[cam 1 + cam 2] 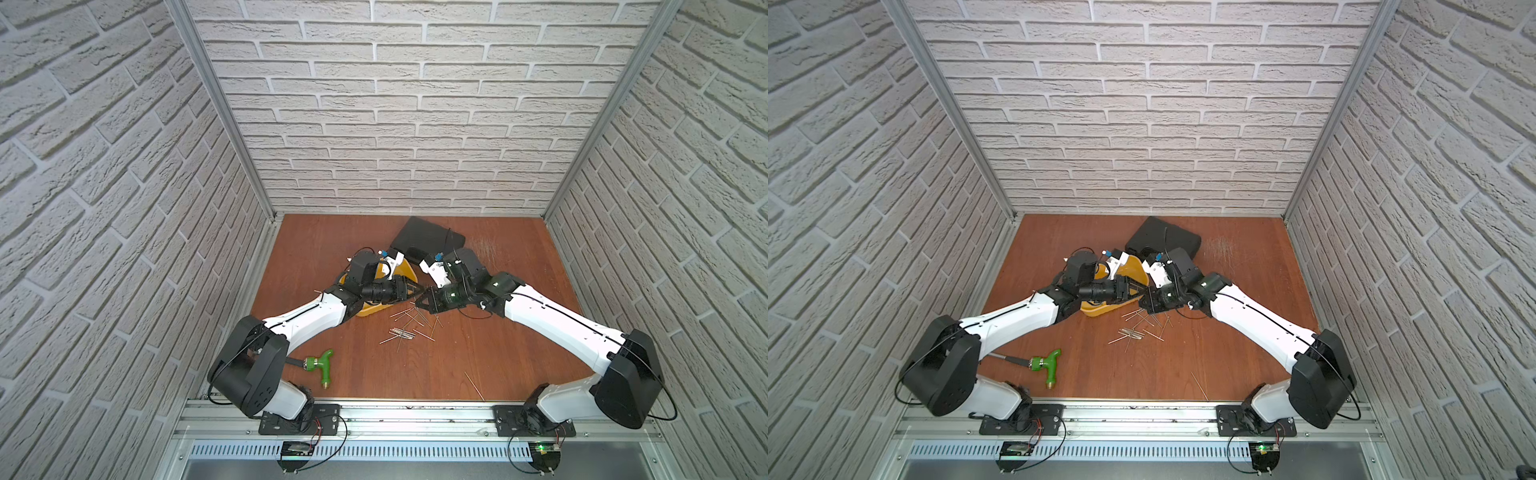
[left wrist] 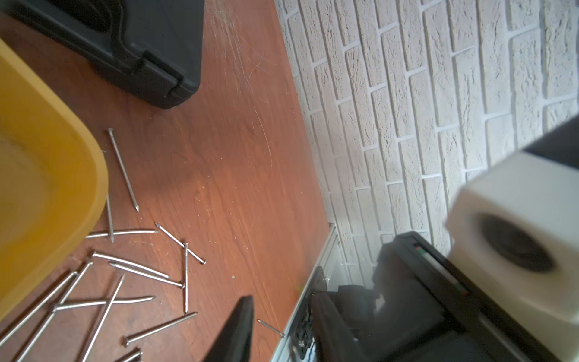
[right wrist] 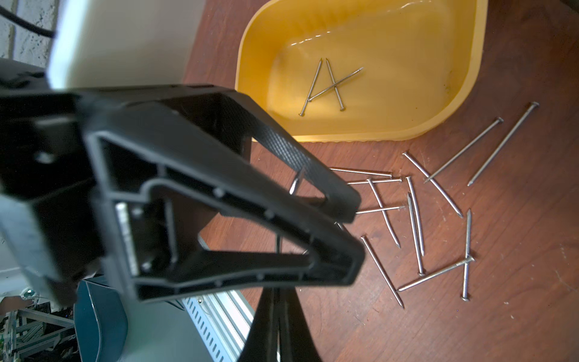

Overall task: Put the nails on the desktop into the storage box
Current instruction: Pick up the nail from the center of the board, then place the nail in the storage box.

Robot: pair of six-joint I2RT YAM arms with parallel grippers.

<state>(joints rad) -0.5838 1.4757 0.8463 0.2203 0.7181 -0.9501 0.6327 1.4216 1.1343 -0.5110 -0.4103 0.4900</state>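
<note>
Early in the job, mid-transfer: three nails (image 3: 329, 84) lie crossed in the storage box (image 3: 369, 136). The bulk of the nails (image 1: 409, 328) sits loose on the desktop (image 1: 519, 332), just right and near of the box, and one stray nail (image 1: 473, 386) lies well apart by the near edge. Both grippers meet tip to tip over the far edge of the pile, beside the box's right corner; this reads as a handover or joint pick. The right gripper (image 3: 277, 313) is fully closed; a thin silvery sliver above its tips may be a nail, can't confirm. The left gripper (image 3: 357, 224) has its jaws about a third open and closing, can't tell if it clamps anything. Next move, my call: secure one nail, carry it left over the rim, release low so it doesn't bounce out. The nails are thin smooth steel with small flat heads, lying flat and overlapping, so they're hard to get under and likely to roll. The box is shallow glossy yellow plastic with rounded corners and a rolled rim. The desktop is scratched red-brown wood-grain. The black moulded case (image 1: 428, 239) far of the box and the green-handled tool (image 1: 322, 365) near-left aren't involved.
</note>
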